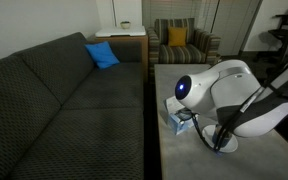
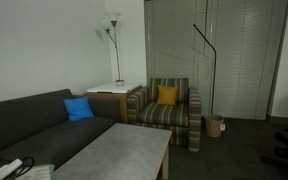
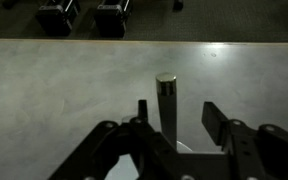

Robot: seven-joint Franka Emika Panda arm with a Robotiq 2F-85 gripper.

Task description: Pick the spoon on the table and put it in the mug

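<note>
In the wrist view my gripper [image 3: 192, 110] is open, with the spoon's upright handle showing between its fingers and nothing held. A small white curved edge, likely the saucer [image 3: 185, 147], shows just below the fingers. The dark blue mug is visible beneath the gripper in an exterior view. In an exterior view the white arm leans over the near end of the table [image 1: 184, 160], and the gripper [image 1: 220, 143] slants down well above the top. In an exterior view only a bit of the arm [image 2: 12, 168] shows at the bottom left, beside the table [image 2: 119, 150].
A white-and-blue box [image 1: 176, 118] stands on the table next to the arm. A dark sofa [image 1: 54, 100] with a blue cushion [image 1: 102, 55] runs along the table. A striped armchair [image 2: 169, 110] stands beyond its far end, next to a side table [image 1: 122, 38].
</note>
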